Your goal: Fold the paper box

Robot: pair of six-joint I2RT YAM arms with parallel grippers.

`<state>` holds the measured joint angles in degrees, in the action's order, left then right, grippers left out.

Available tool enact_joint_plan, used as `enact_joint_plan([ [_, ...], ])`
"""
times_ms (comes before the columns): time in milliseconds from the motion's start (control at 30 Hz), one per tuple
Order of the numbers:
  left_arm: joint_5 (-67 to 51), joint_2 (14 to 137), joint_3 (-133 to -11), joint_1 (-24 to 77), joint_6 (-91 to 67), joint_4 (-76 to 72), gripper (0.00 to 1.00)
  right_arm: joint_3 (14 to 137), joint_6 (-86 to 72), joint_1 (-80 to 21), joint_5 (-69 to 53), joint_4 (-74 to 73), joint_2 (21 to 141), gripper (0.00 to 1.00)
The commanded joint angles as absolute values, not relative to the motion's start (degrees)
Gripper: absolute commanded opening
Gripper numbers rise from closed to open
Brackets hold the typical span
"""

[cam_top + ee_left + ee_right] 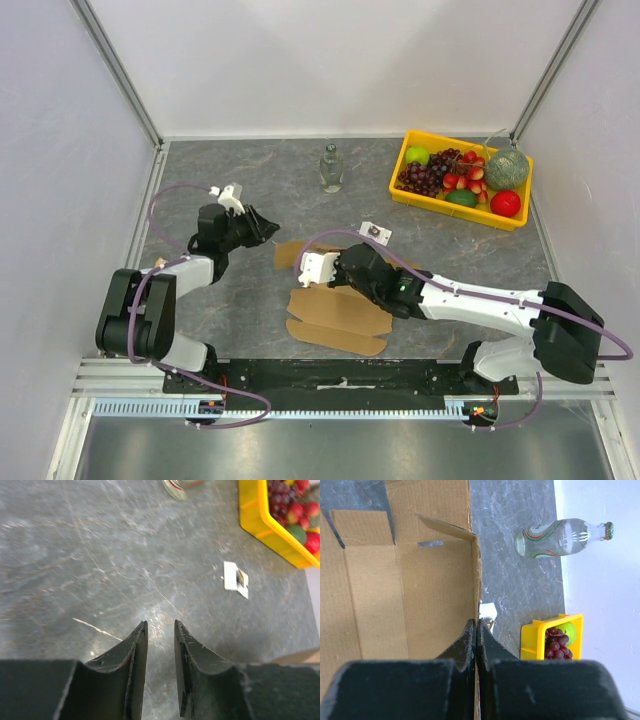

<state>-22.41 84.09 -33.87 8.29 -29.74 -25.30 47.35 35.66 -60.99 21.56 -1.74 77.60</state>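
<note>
Top external view shows the paper box (338, 318) mid-way across the counter (250, 180). The right claw (476, 626) is nearer and pinches one panel's edge, while the left claw (161, 626) (slightly parted, empty) hovers just left of the box.

One brown corrugated cardboard sheet (335, 315) with cut flaps, one clear glass bottle (331, 168), one small white rectangular tag (374, 232) and one yellow plastic tray (455, 211) are on the grey marbled counter (220, 170). The tray carries one green apple (417, 155), one netted green melon (507, 169), one round red fruit (506, 203), one dark green fruit (461, 198) and one bunch of dark purple grapes (430, 177); the small red pieces beside them are too crowded to count. There are two black two-finger tools: one left end effector (160, 626) and one right end effector (476, 626).
</note>
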Motion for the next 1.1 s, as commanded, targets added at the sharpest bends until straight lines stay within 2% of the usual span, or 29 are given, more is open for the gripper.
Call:
enact_joint_plan([
  [0,-34.8,85.1,-28.6,9.1,-30.1,-40.1,0.34,45.7,37.0,-61.3,24.4,5.7,75.1,0.0],
  [267,-41.3,86.4,-21.7,12.0,-31.8,-53.9,0.33,43.2,35.9,-61.2,25.1,9.8,74.6,0.0],
  [700,-42.5,86.7,-13.5,12.8,-32.3,-70.2,0.35,41.7,35.0,-61.3,25.3,12.4,76.6,0.0],
  [1067,-45.7,94.7,-11.3,13.6,-36.7,-87.5,0.35,41.3,35.1,-62.6,27.7,14.0,78.7,0.0],
])
